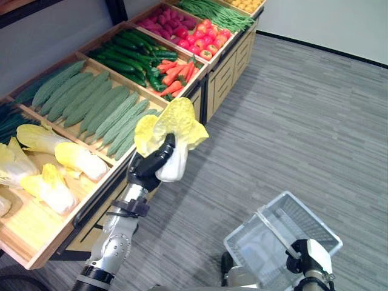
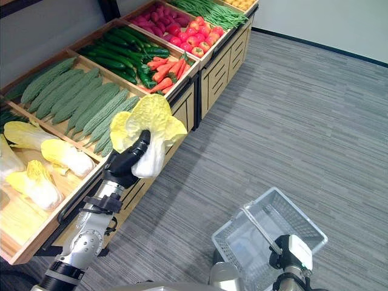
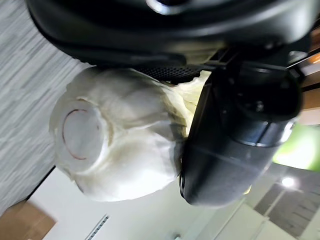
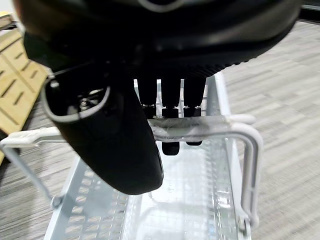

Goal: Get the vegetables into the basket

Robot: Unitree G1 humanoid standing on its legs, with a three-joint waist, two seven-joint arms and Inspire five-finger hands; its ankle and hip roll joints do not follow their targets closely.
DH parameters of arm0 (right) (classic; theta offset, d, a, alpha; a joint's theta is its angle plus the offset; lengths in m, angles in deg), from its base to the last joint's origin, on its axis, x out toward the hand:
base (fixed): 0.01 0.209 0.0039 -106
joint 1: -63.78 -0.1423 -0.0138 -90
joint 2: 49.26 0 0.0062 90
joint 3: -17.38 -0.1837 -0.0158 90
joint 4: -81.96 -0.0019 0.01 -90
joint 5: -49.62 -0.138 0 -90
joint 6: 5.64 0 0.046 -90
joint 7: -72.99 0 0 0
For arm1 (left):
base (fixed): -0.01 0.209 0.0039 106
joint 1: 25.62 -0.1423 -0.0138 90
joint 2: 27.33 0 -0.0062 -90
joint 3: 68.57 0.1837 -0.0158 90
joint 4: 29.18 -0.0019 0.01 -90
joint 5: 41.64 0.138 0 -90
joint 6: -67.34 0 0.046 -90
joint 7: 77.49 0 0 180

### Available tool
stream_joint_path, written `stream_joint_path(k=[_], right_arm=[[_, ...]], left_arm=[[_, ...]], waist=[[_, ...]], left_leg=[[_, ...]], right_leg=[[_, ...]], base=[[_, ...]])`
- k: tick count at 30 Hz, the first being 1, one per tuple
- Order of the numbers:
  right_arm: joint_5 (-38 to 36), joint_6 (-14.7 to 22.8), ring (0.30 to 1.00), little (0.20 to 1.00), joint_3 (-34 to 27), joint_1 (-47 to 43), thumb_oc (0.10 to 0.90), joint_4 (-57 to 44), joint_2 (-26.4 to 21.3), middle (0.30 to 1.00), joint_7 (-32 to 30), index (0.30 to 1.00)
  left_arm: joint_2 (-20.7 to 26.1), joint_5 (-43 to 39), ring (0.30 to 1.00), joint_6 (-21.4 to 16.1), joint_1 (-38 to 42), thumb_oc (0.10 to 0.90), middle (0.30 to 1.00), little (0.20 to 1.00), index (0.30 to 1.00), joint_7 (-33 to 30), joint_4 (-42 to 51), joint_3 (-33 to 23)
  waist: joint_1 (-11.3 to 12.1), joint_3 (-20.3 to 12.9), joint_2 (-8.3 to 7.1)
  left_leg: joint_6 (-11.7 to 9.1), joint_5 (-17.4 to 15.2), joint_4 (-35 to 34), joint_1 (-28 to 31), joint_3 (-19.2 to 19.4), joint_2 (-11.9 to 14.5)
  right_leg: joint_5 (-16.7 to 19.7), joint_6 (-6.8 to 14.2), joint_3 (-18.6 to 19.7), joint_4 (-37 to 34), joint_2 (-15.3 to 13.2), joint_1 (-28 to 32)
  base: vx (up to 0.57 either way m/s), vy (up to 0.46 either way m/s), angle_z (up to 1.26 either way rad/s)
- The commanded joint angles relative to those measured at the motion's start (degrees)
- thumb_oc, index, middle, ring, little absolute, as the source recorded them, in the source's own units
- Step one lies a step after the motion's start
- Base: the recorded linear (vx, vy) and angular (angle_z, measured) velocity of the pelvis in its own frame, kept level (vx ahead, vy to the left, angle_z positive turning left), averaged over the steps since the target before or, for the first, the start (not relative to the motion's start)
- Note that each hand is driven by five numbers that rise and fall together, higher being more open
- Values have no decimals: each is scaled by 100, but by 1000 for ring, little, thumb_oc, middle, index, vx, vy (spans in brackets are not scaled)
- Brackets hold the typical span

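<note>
Six cabbages; one basket; one stand

Wooden produce stand with cabbages, gourds, cucumbers, carrots

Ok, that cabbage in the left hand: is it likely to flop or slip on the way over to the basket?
The cabbage probably holds its shape at the base: the left hand curls round the thick white stem end. The yellow leaves fan loose above the fingers, so they may flap or tear. Its cut base looks smooth, so some slipping is possible. The basket, hanging from the right hand, looks empty.
</note>
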Motion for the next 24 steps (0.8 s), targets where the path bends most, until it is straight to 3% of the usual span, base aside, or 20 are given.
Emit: stream_joint_path(k=[1, 3, 4, 5, 6, 7, 8, 9, 10, 13, 15, 19, 20, 21, 22, 23, 24], right_arm=[[-254, 272, 300, 300, -161, -435, 400, -106, -579, 300, -458, 300], [-419, 305, 300, 300, -207, -513, 400, 50, -622, 300, -491, 300], [-419, 306, 300, 300, -207, -515, 400, 52, -621, 300, -491, 300], [-436, 361, 300, 300, -163, -580, 400, -1, -684, 300, -575, 300], [-432, 402, 300, 300, -147, -592, 400, 51, -736, 300, -581, 300], [-433, 405, 300, 300, -147, -592, 400, 54, -736, 300, -581, 300], [-464, 416, 300, 300, -129, -659, 400, 144, -762, 300, -623, 300], [-467, 447, 300, 300, -90, -707, 400, 210, -779, 300, -642, 300], [-426, 503, 300, 300, -58, -623, 400, 108, -729, 300, -660, 300], [-375, 515, 300, 300, -65, -514, 400, -91, -665, 300, -664, 300], [-353, 497, 300, 300, -57, -545, 400, -74, -557, 300, -638, 300], [-373, 485, 300, 300, 14, -758, 400, 5, -480, 300, -618, 300], [-392, 453, 300, 300, 18, -872, 400, 15, -462, 300, -599, 300], [-399, 426, 300, 300, -21, -947, 400, 76, -504, 300, -603, 300], [-403, 422, 300, 300, -48, -984, 400, 136, -523, 300, -614, 300], [-403, 423, 300, 300, -48, -985, 400, 138, -523, 300, -614, 300], [-404, 419, 300, 300, -75, -1038, 400, 242, -532, 300, -627, 300]], left_arm=[[96, 6, 300, -603, 702, 400, 300, 300, 300, 253, 767, -193], [80, 39, 300, -660, 687, 400, 300, 300, 300, 188, 753, -159], [81, 39, 300, -660, 689, 400, 300, 300, 300, 188, 752, -159], [145, 7, 300, -735, 594, 400, 300, 300, 300, 214, 771, -178], [152, 31, 300, -777, 614, 400, 300, 300, 300, 221, 764, -174], [152, 31, 300, -779, 614, 400, 300, 300, 300, 221, 762, -173], [167, 37, 300, -813, 642, 400, 300, 300, 300, 204, 777, -138], [190, 57, 300, -832, 651, 400, 300, 300, 300, 191, 776, -140], [223, -16, 300, -792, 644, 400, 300, 300, 300, 240, 753, -156], [218, -82, 300, -765, 667, 400, 300, 300, 300, 316, 699, -111], [293, -79, 300, -800, 626, 400, 300, 300, 300, 364, 720, -143], [358, -66, 300, -854, 606, 400, 300, 300, 300, 354, 649, -234], [408, -36, 300, -894, 554, 400, 300, 300, 300, 328, 631, -279], [469, 19, 300, -919, 511, 400, 300, 300, 300, 299, 618, -338], [494, 43, 300, -917, 492, 400, 300, 300, 300, 300, 622, -343], [494, 43, 300, -917, 492, 400, 300, 300, 300, 299, 623, -343], [512, 83, 300, -923, 452, 400, 300, 300, 300, 290, 608, -370]], waist=[[159, 231, -164], [393, 304, -257], [391, 294, -258], [578, 295, -270], [658, 295, -234], [652, 310, -243], [745, 320, -204], [766, 320, -183], [681, 235, -172], [613, 114, -213], [605, 3, -322], [683, -6, -371], [761, 26, -387], [866, 30, -393], [898, 27, -384], [891, 31, -383], [926, 17, -383]], left_leg=[[-254, 477, 375, -830, -1609, -232], [-26, -19, -17, -1106, -2770, -823], [-23, -7, -28, -1115, -2769, -828], [-16, 220, -564, -1434, -3595, -891], [-42, 322, -694, -1557, -3914, -1019], [-40, 316, -698, -1535, -3916, -1031], [-37, 375, -830, -1591, -4305, -1209], [-54, 397, -828, -1614, -4317, -1246], [34, 303, -958, -1395, -4045, -1220], [148, 251, -1150, -1177, -3823, -1269], [371, 10, -1098, -1007, -3376, -1384], [467, -161, -995, -876, -2971, -1360], [487, -220, -982, -761, -2726, -1334], [494, -273, -991, -660, -2489, -1301], [495, -286, -1027, -602, -2393, -1288], [495, -284, -1031, -598, -2400, -1290], [497, -300, -1065, -539, -2301, -1292]], right_leg=[[-539, 40, 379, 164, -40, 357], [-526, 115, 763, 222, -131, 310], [-521, 116, 762, 221, -135, 297], [-507, 173, 1205, 233, -77, 276], [-527, 190, 1316, 257, -54, 301], [-543, 192, 1310, 263, -65, 322], [-587, 197, 1490, 291, -28, 372], [-629, 200, 1596, 328, -12, 400], [-678, 256, 1804, 382, -35, 357], [-676, 364, 1896, 374, -184, 319], [-483, 626, 2192, 372, -417, 151], [-272, 822, 2221, 520, -512, -86], [-59, 883, 1871, 636, -599, -193], [137, 870, 1104, 727, -766, -259], [193, 860, 739, 755, -839, -251], [194, 861, 731, 750, -840, -241], [273, 867, 379, 737, -927, -231]], base=[[-52, 20, -53], [42, 21, -107], [164, 57, -137], [202, 82, -92], [208, 82, -72], [152, 82, -66], [120, 91, -97], [183, 281, -113], [108, 232, -116], [125, 261, -124], [114, 365, -26], [28, 162, -95], [15, 159, -56], [10, 134, -48], [8, 73, -80], [5, 49, -95], [38, 36, -55]])
